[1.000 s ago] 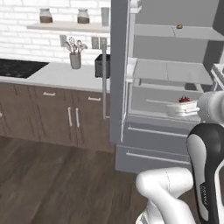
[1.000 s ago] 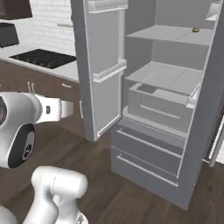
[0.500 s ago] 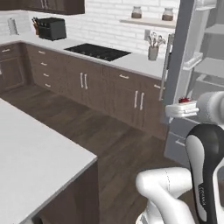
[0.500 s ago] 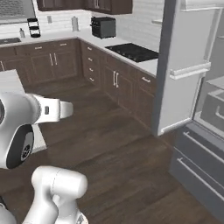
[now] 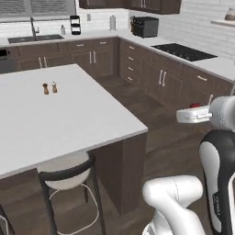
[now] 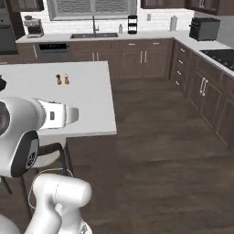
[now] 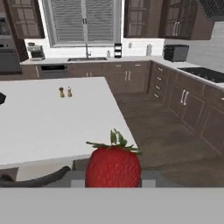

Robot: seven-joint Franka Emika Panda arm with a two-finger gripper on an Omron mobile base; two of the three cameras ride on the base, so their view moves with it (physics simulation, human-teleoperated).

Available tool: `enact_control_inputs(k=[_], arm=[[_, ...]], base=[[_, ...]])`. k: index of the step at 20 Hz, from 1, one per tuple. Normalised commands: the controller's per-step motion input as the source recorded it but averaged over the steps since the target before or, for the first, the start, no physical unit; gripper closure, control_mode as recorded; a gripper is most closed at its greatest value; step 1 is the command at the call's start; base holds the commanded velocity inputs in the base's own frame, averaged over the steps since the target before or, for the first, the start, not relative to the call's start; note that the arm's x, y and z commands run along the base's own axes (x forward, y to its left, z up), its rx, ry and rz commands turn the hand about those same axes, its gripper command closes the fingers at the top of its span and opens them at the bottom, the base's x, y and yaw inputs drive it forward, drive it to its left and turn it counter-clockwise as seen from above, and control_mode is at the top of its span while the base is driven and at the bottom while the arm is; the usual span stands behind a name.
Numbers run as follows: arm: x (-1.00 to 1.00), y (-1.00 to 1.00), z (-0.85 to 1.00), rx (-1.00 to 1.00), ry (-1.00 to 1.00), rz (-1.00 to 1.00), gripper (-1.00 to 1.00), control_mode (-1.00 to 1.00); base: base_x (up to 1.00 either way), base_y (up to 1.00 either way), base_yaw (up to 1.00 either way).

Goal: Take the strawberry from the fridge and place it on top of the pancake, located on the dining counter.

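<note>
The dining bench [image 5: 69, 114] is the largest thing here, a broad white top on a dark brown base, reaching toward the left of both base views and lying ahead of the hand in the hand view. Behind it, dark brown cabinets [image 6: 137, 57] with a white worktop run along the far wall and turn down the right side, carrying a sink [image 7: 86, 58] under the window, a black toaster [image 5: 145, 26] and a black cooktop [image 5: 183, 52]. A dark-framed stool [image 5: 69, 183] with a pale seat stands tucked at the bench's near edge. Two small shakers [image 5: 49, 87] stand side by side on the bench top. The gripper [image 5: 197, 108] is nearly closed around the strawberry [image 7: 113, 165], held in the air off the bench's corner, above the wooden floor.
</note>
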Motion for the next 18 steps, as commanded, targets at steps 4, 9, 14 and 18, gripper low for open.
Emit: enact_control_inputs(k=[4,9,14,18], arm=[[0.00,0.00,0.00,0.00,0.00,0.00,1.00,1.00],[0.00,0.00,0.00,0.00,0.00,0.00,1.00,1.00],[0.00,0.00,0.00,0.00,0.00,0.00,1.00,1.00],[0.00,0.00,0.00,0.00,0.00,0.00,1.00,1.00]], base=[[-0.61,0.94,0.62],[-0.49,1.00,0.58],[-0.32,1.00,0.53],[0.02,1.00,0.38]])
